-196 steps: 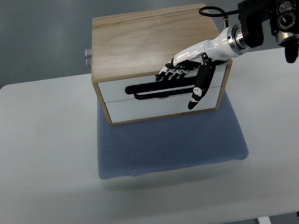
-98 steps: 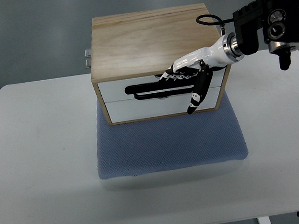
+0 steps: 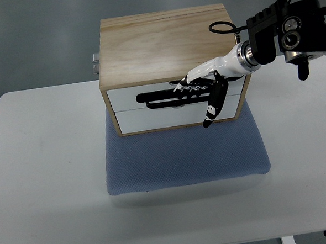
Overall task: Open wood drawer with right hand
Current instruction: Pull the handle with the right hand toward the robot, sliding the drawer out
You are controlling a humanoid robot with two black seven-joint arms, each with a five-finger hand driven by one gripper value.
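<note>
A: Drawer (image 3: 150, 95), the upper one of two white fronts in the wooden box (image 3: 164, 44). It looks closed, its front is level with the lower drawer (image 3: 162, 116) under it. A long black handle (image 3: 164, 98) runs across the front, near the line between the two drawers.

B: Where is the right hand (image 3: 202, 86)?

A: It is at the right part of that handle. The arm comes in from the right edge of the picture, over the top right corner of the box. The white back of the hand faces up, and the fingers (image 3: 186, 87) are bent over the handle's right end. The thumb (image 3: 212, 105) hangs down in front of the lower drawer, with its tip near the bottom edge of the box.

B: So the hand is grasping the handle?

A: The fingers are curled on it and touch it, so I say it grips the handle. How far they wrap behind it is hidden.

B: And what is around the box?

A: The box stands on the back part of a blue mat (image 3: 181, 154), and the mat lies on a white desk (image 3: 44, 179). On the left side of the box there is a small metal part (image 3: 96, 61). The left hand does not show.
</note>
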